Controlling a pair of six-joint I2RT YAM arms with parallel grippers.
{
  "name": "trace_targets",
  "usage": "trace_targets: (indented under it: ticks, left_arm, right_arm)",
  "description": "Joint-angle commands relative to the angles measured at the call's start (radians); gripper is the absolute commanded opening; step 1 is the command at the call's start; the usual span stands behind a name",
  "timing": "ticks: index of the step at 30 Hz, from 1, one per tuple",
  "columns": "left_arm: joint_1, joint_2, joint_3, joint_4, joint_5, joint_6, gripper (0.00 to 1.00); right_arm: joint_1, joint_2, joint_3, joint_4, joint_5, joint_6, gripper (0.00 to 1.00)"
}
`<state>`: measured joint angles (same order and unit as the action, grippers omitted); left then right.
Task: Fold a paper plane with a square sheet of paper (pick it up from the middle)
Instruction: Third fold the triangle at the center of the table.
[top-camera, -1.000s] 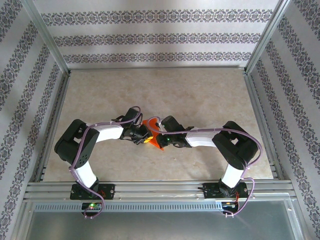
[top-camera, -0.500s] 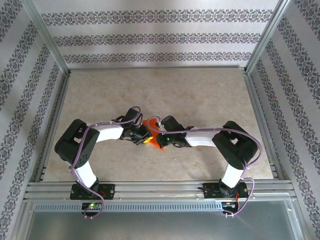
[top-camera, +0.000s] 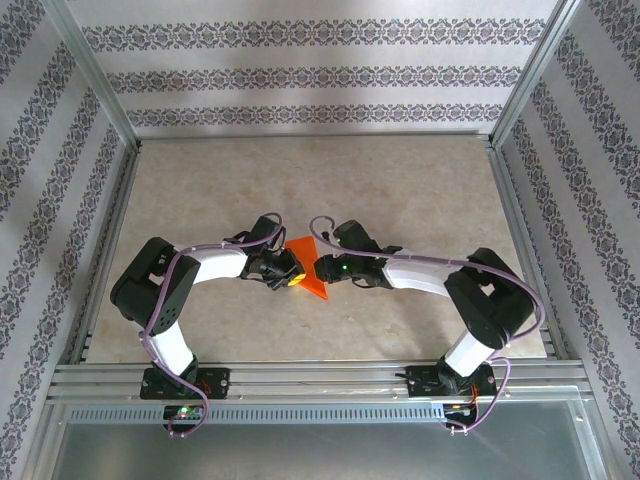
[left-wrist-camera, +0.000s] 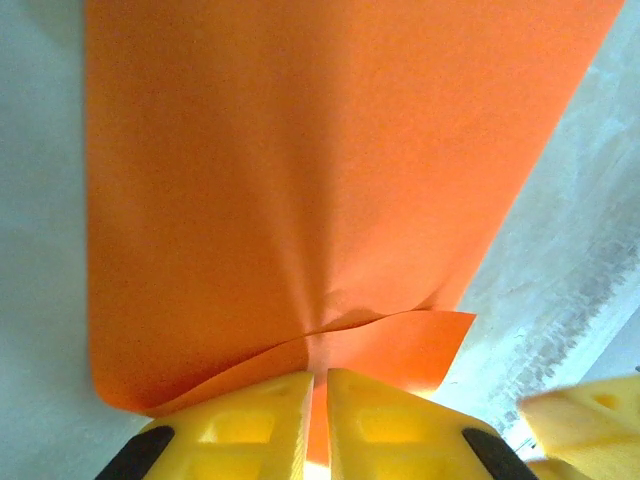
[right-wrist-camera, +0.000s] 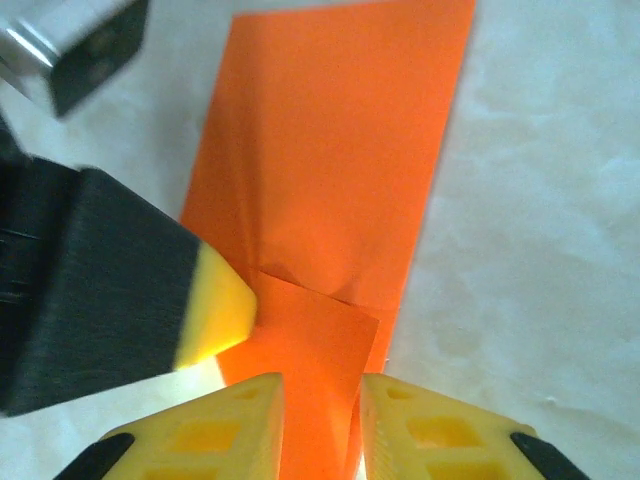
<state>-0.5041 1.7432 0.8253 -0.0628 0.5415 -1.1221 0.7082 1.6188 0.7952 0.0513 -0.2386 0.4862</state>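
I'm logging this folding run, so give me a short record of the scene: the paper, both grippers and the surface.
paper: orange sheet, creased with a folded flap, mid-table between the two grippers
left gripper: shut on the paper's near edge
right gripper: jaws slightly apart, paper flap between them
table: beige, marbled top

Beige marbled tabletop (top-camera: 400, 180); striped floral wallpaper (top-camera: 310, 75) on three sides; aluminium posts (top-camera: 92, 70) at far corners.
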Motion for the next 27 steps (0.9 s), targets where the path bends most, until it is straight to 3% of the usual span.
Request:
trace_targets:
  ticks: [1,6,11,27]
  left_arm:
    - [-0.012,0.058,-0.011,-0.097,-0.063,0.014,0.13]
    - [-0.012,0.056,-0.010,-0.112,-0.072,0.010,0.13]
    - [-0.012,0.052,-0.011,-0.122,-0.082,0.008,0.13]
    - [-0.011,0.056,-0.010,-0.140,-0.087,0.012,0.12]
  right_arm:
    - [-0.010,-0.051,-0.016,-0.028,-0.035,0.052,0.27]
    - [0.005,-0.025,-0.009,-0.016,-0.179,0.086,0.14]
    - [0.037,0.054,0.008,-0.008,-0.223,0.089,0.07]
    - [0.034,0.151,0.034,-0.044,-0.198,0.075,0.04]
